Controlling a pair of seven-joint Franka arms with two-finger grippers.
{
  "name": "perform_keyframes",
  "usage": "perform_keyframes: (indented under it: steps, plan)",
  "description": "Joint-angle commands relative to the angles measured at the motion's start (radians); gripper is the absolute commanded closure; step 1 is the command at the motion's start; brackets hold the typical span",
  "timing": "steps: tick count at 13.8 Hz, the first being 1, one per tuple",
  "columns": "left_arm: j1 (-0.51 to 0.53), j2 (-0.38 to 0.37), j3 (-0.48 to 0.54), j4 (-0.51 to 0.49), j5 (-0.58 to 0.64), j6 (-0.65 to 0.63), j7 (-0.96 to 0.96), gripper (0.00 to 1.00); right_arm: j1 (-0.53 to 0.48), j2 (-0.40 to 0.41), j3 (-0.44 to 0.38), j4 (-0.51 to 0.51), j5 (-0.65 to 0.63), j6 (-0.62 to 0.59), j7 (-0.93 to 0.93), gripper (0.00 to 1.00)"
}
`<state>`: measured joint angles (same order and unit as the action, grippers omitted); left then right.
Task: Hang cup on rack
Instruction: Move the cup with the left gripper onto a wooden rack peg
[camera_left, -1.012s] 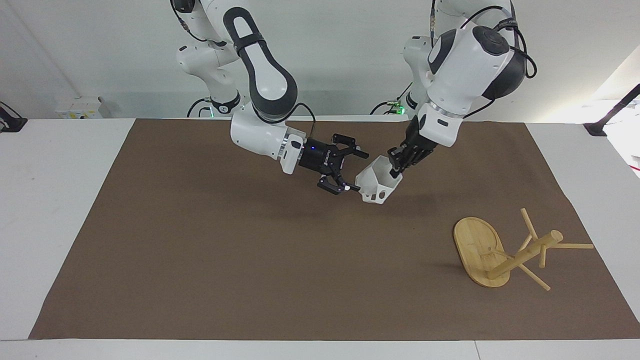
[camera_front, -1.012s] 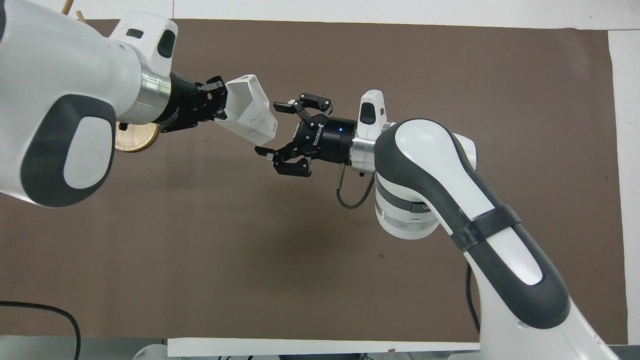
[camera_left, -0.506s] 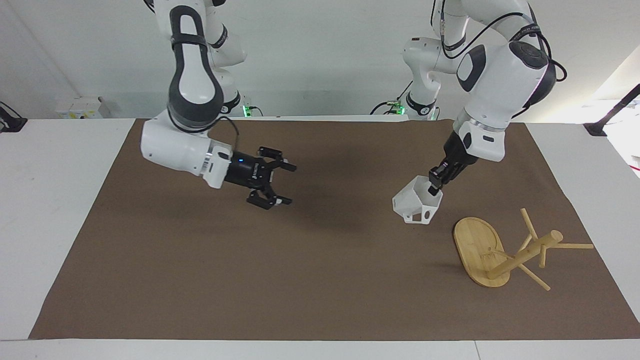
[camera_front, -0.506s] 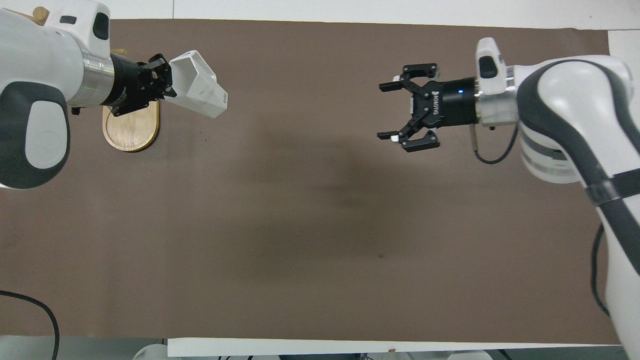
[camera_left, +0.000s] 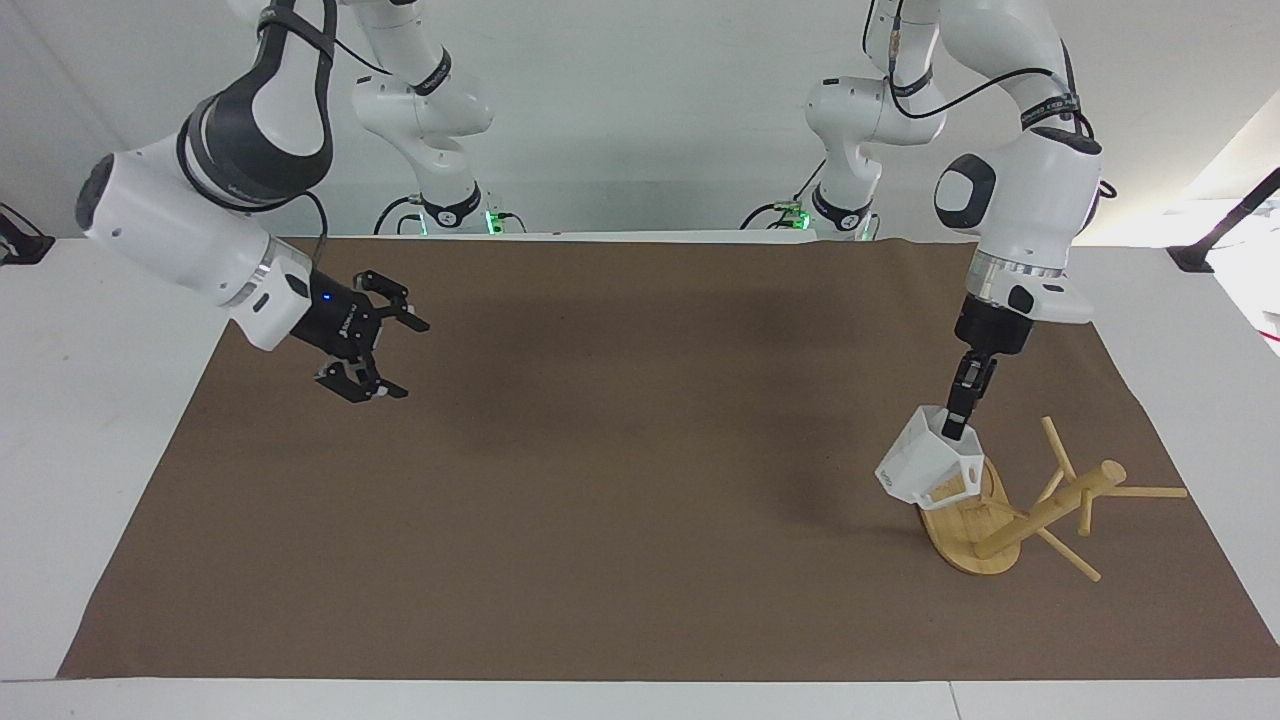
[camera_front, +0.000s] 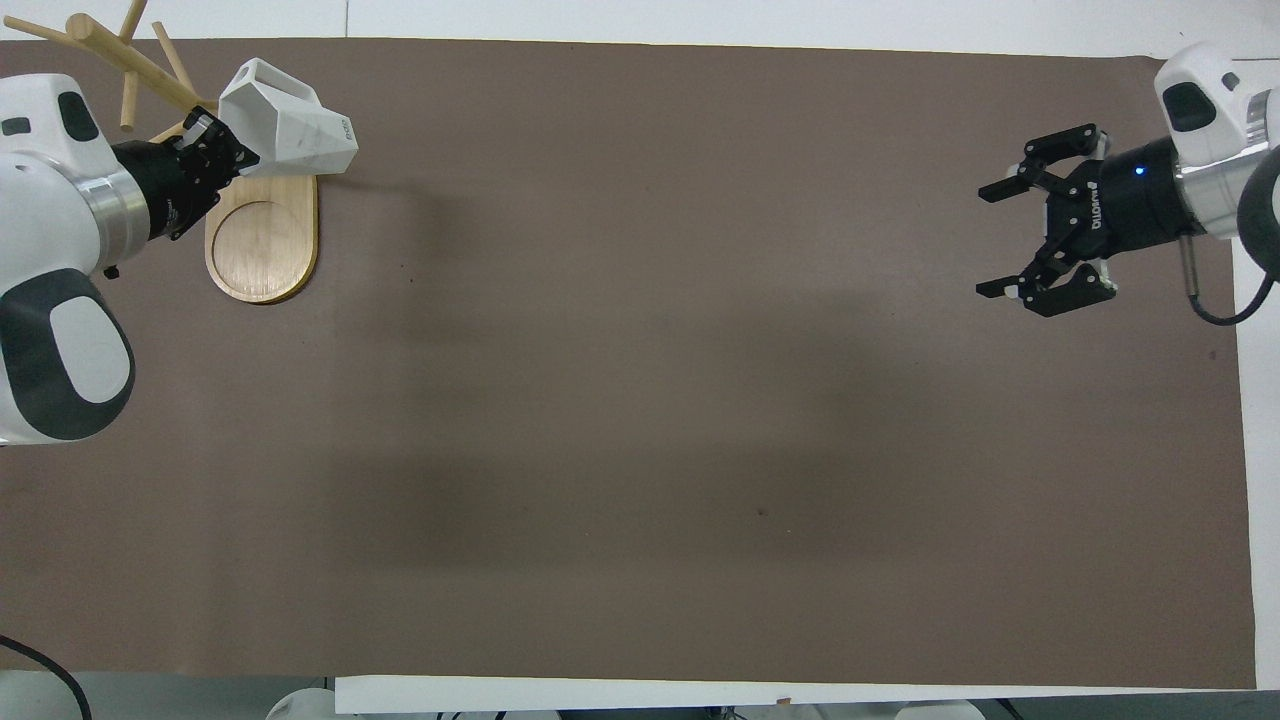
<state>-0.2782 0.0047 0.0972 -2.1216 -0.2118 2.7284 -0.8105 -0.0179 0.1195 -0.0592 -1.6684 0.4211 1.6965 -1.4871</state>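
Note:
The white faceted cup (camera_left: 925, 468) hangs tilted from my left gripper (camera_left: 958, 425), which is shut on its rim, just over the oval base of the bamboo rack (camera_left: 1050, 510). The rack stands at the left arm's end of the mat, its pegs sticking out from the post. In the overhead view the cup (camera_front: 290, 125) covers the edge of the rack's base (camera_front: 262, 240) beside the post, held by the left gripper (camera_front: 222, 145). My right gripper (camera_left: 410, 358) is open and empty, raised over the right arm's end of the mat; it also shows in the overhead view (camera_front: 985, 240).
A brown mat (camera_left: 640, 500) covers most of the white table (camera_left: 100, 400). Nothing else lies on it between the two grippers.
The left gripper has carried the cup away from the mat's middle to over the rack's base. The right gripper has drawn back, open, to its own end of the mat.

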Motion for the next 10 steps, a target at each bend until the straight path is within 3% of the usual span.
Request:
perform_keyframes:
  steps: [1,4,8,10]
  plan:
    - [0.007,-0.025,-0.011,-0.06,-0.018,0.08,-0.018,1.0,-0.002,-0.026,0.015,0.067,-0.149,-0.055,0.184,0.0]
    - [0.027,0.011,-0.013,-0.058,-0.017,0.111,-0.007,1.0,-0.011,-0.032,0.007,0.134,-0.259,-0.152,0.394,0.0]
    - [0.043,0.055,-0.011,-0.058,-0.017,0.152,-0.001,1.0,0.022,-0.066,0.007,0.231,-0.375,-0.369,0.894,0.0]
    - [0.057,0.07,-0.011,-0.058,-0.017,0.163,0.017,1.0,0.024,-0.112,0.01,0.231,-0.39,-0.385,1.123,0.0]
